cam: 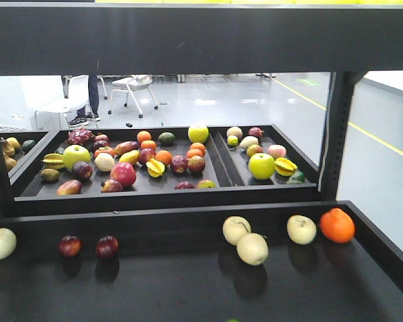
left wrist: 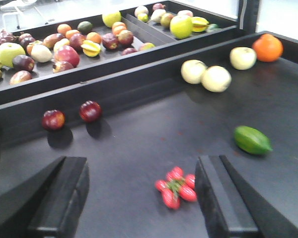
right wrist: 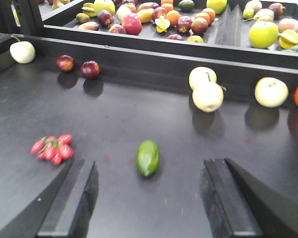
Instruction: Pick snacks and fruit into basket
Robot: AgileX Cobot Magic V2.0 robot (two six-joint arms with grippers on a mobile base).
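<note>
You're in a lab hall staged as a shop: ahead of your left hand (left wrist: 140, 196), black trays (cam: 161, 199) of mixed fruit (cam: 261, 166) fill a metal rack (cam: 336, 134); beyond lie a glossy grey floor (cam: 242, 100), yellow lines (cam: 376, 138) and white chairs (cam: 131, 84).

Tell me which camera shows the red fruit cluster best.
The left wrist view: the red fruit cluster lies close and large, framed by the open left hand. The right wrist view shows it smaller, off to the left. The front view misses it altogether.
</note>
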